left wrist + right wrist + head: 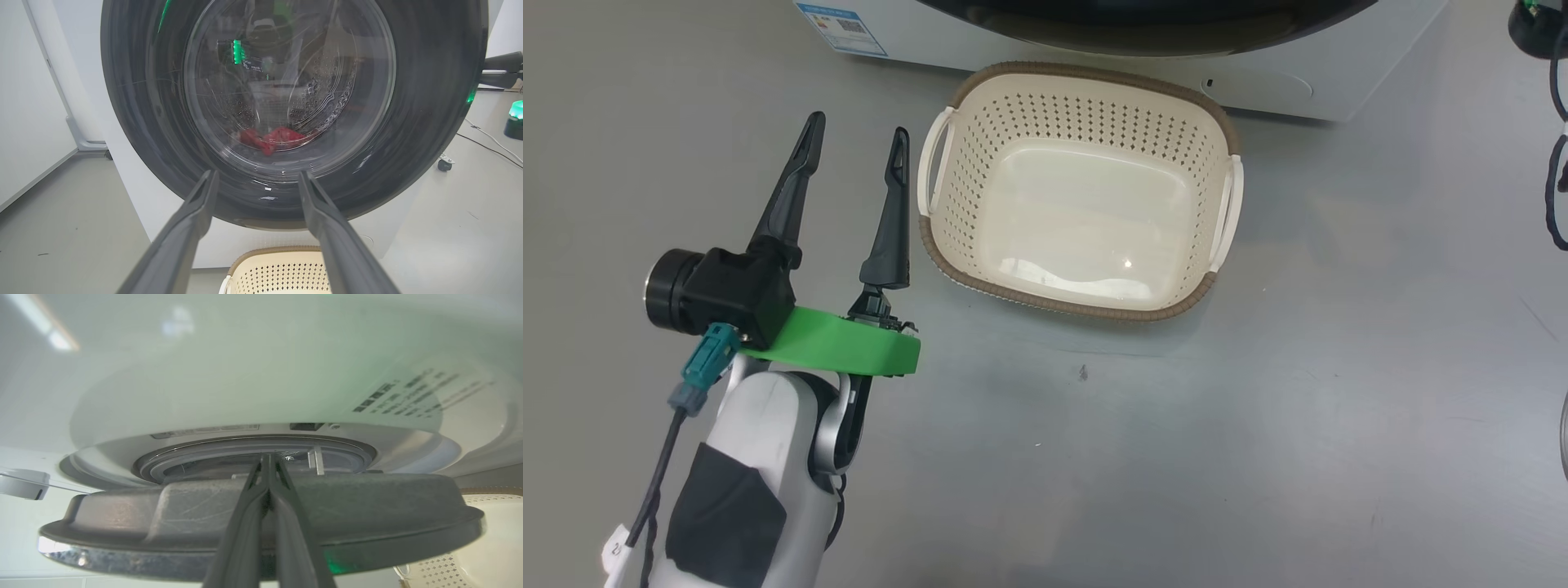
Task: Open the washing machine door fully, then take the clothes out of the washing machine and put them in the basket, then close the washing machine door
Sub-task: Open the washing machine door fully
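The cream basket [1045, 113] stands empty on the floor in front of the white washing machine [1282, 90]. My left gripper [858, 126] hovers open just left of the basket, holding nothing. In the left wrist view its fingers [192, 220] point at the washing machine door [135, 122], and the red clothes [273, 139] lie behind the glass at the drum's bottom. My right gripper [267, 457] is shut, its tips over the door's [367, 506] edge, in the gap between door and grey gasket [196, 457]. The door stands slightly ajar.
Grey floor spreads around the basket [278, 271]. Dark cables [1556, 188] hang at the head view's right edge. A castor [444, 164], a floor cable and a green-lit device [515, 118] sit right of the machine. A white wall panel [24, 102] is on the left.
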Tool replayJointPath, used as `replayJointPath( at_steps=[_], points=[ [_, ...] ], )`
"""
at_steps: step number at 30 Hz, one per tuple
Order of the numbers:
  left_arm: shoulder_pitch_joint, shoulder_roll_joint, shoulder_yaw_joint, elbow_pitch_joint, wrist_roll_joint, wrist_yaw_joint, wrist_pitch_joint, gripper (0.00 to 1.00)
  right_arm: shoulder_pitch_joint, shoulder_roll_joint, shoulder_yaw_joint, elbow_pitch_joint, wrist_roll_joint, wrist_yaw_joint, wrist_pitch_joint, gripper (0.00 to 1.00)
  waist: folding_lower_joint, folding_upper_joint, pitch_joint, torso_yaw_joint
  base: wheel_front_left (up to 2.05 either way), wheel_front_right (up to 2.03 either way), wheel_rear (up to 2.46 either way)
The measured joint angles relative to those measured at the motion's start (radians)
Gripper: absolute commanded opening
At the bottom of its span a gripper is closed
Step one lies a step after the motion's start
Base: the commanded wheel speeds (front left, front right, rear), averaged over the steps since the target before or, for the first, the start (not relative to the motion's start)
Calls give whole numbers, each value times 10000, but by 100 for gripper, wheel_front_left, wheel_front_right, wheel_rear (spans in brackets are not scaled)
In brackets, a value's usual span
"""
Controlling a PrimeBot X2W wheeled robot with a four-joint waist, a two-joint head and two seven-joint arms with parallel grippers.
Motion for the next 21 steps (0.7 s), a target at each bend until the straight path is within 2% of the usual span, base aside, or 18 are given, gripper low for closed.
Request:
replayJointPath(
  at_steps=[21],
  points=[
    [85, 0, -4, 389, 94, 77, 0, 100, 965, 468, 472, 430, 646, 211, 1885, 0, -1, 0, -713, -500, 0, 0, 0]
  ],
)
